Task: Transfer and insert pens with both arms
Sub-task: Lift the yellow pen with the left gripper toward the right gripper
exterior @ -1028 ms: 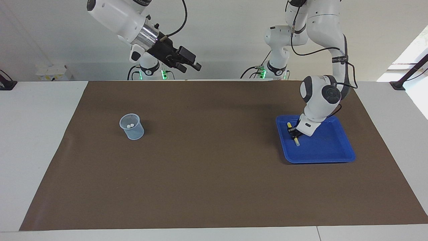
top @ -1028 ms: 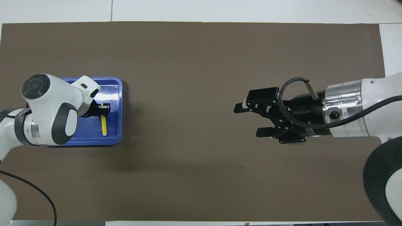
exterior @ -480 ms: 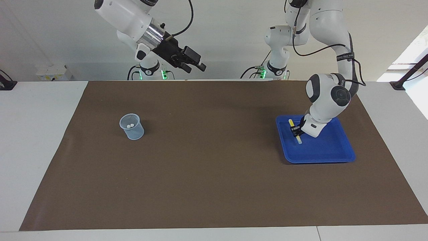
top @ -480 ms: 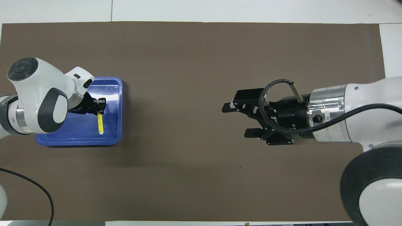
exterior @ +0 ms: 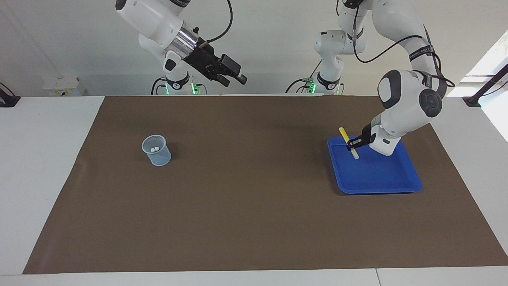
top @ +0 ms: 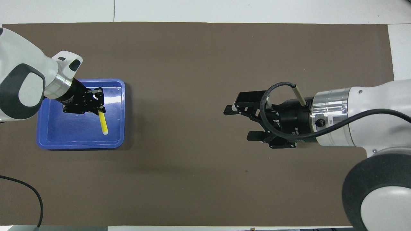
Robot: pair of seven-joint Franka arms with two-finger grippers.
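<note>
You have the left arm's black two-finger end effector (exterior: 352, 145) closed on the slim yellow marker pen with the pale whitish cap end (exterior: 349, 143), lifted clear and hanging tilted over the shallow blue plastic tray (exterior: 377, 186) at the left arm's end of the worktop (exterior: 254, 206). The grip sits near the pen's middle, with the yellow end pointing up toward the robots and the pale end hanging lower over the tray floor.

Watch that grip first: the pen is thin and held at a slant, so a quick swing toward the middle could let it pivot or slip between the fingers, and it would drop onto the brown mat or back into the tray. The handover looks to be the next risk. The right arm's black end effector (exterior: 229, 75) hangs high over the middle of the mat with its fingers spread wide and nothing in them; if you bring the two together with the pen askew, the right fingers may close on air or knock the pen loose. After that, the small clear plastic cup (exterior: 156, 150) toward the right arm's end is light and narrow-mouthed, so an off-centre insertion could tip it.

Count as you go: one yellow pen in view, held; two small white rounded tips showing inside the cup, probably pen caps, though no colours can be made out; one cup; one tray, with nothing lying in it; two arms
</note>
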